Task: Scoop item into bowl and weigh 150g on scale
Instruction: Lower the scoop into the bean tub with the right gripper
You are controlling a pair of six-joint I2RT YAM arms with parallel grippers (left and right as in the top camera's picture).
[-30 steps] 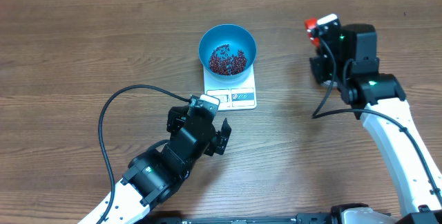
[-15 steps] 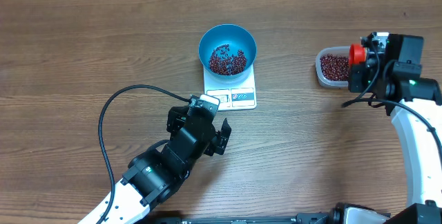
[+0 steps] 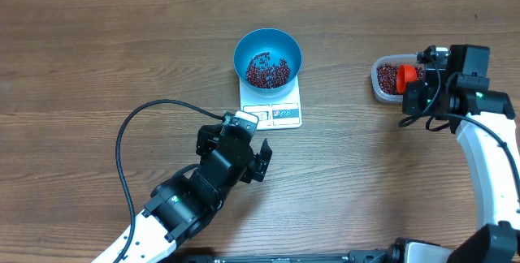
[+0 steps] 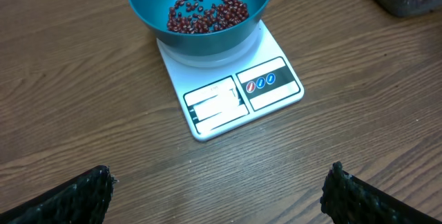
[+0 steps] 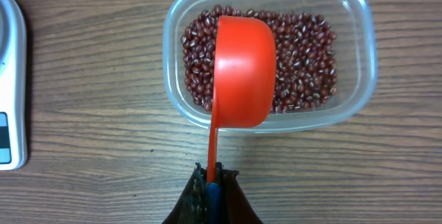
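Gripping the blue-tipped handle of the orange-red scoop (image 5: 242, 72), the right hand (image 5: 210, 186) is clamped shut at the near edge of the clear tub (image 5: 364, 51). The scoop's cup reaches out from the fingers over the tub's pile of red-brown beans (image 5: 304, 51). Whether the cup itself holds any beans cannot be told.

More beans (image 3: 268, 71) lie in a loose heap at the bottom of the blue bowl (image 3: 244, 45). The bowl sits on the far part of the white scale (image 3: 276, 115), leaving the display and label edge bare on the near side. Bowl and scale stand well apart from the right hand, off to its left across the tabletop (image 3: 97, 52).

The left hand (image 4: 214, 207) hovers with its fingers spread wide and nothing between them. It is near the scale's display edge and pointed toward it, and the bowl lies just beyond that edge from that hand.
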